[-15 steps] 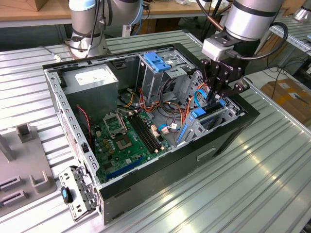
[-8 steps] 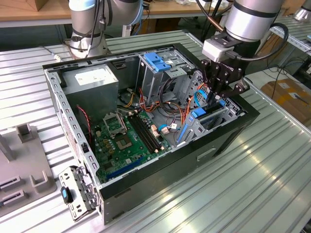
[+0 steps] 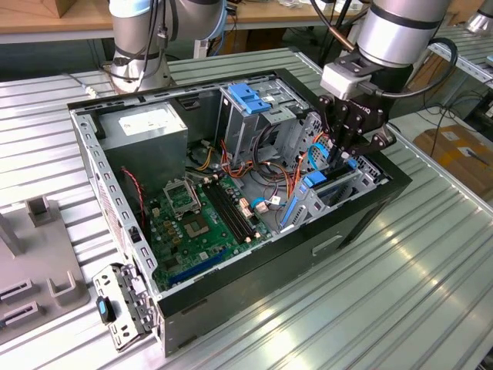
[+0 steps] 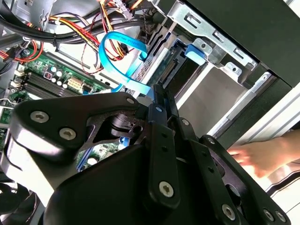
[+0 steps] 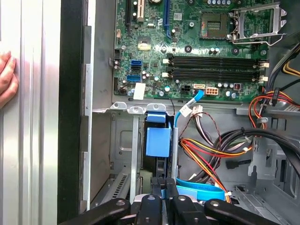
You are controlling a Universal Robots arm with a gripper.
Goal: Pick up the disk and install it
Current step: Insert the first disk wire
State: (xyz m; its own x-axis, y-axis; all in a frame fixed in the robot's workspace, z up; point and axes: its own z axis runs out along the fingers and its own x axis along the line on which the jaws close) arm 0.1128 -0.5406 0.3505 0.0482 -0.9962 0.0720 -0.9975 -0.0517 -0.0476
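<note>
The disk [image 5: 158, 140] stands on edge in the drive bay at the front corner of the open computer case [image 3: 254, 270]. I see its blue plastic tab and dark edge between the bay's grey walls. In the second wrist view the disk [image 4: 177, 70] sits deep in the slot. My gripper [image 3: 348, 158] hangs straight above this bay. Its black fingers [image 5: 154, 197] are pressed together, tips at the disk's upper edge, and they clasp nothing that I can see. A blue flat cable [image 4: 123, 47] loops beside the fingertips [image 4: 159, 96].
The motherboard [image 3: 196, 223] covers the case floor, with bundled cables [image 5: 211, 145] beside the bay. A grey power-supply box [image 3: 142, 127] and a cage with a blue latch [image 3: 248, 96] stand at the back. A person's hand [image 5: 7, 79] rests on the table outside the case wall.
</note>
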